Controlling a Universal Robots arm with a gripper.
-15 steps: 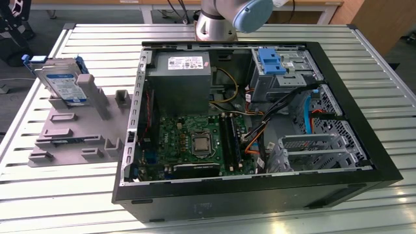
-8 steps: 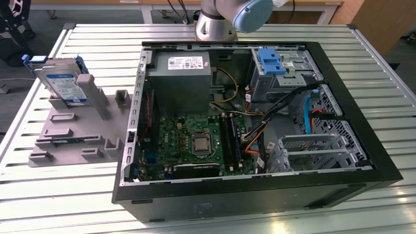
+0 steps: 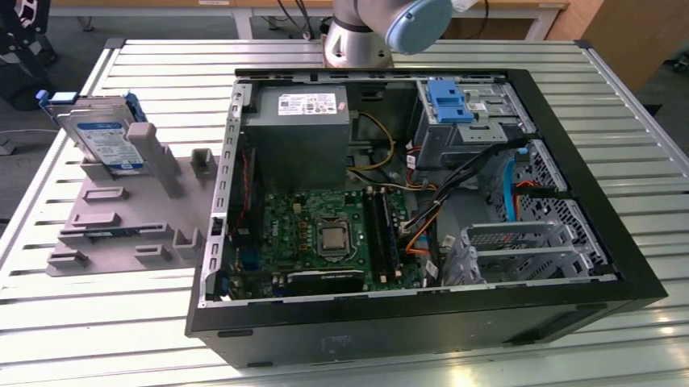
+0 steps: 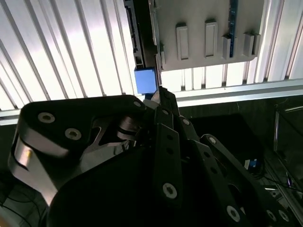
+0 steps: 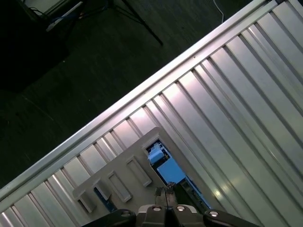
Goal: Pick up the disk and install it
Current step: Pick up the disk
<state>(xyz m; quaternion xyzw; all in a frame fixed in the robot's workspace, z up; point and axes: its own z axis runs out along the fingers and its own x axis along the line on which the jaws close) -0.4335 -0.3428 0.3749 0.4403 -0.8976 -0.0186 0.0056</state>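
Here's the black two-fingered pincer [image 5: 164, 191], seen in both wrist views, hanging high over the ribbed silver metal table [image 5: 227, 104]. Its fingertips [image 4: 160, 92] are drawn together with nothing between them. Just beyond those tips, and well below them, sits the disk [image 5: 165, 170], a flat silver hard drive with a white-and-blue label in a blue plastic bracket. From up here it presents its thin edge and a blue end tab [image 4: 145, 80]. It stands on edge in a slot of the pale grey plastic holder with raised blocks [image 5: 128, 170], untouched by the pincer. The exterior view shows that same disk [image 3: 105, 139] upright at the far end of the holder [image 3: 119, 218], label side facing the camera. Beside the holder, to the exterior view's right, lies the open black computer case [image 3: 431, 322], its green motherboard [image 3: 323, 234] exposed and a blue plastic latch piece [image 3: 450, 101] near its far corner. The arm's grey base [image 3: 361, 36] stands behind the case.
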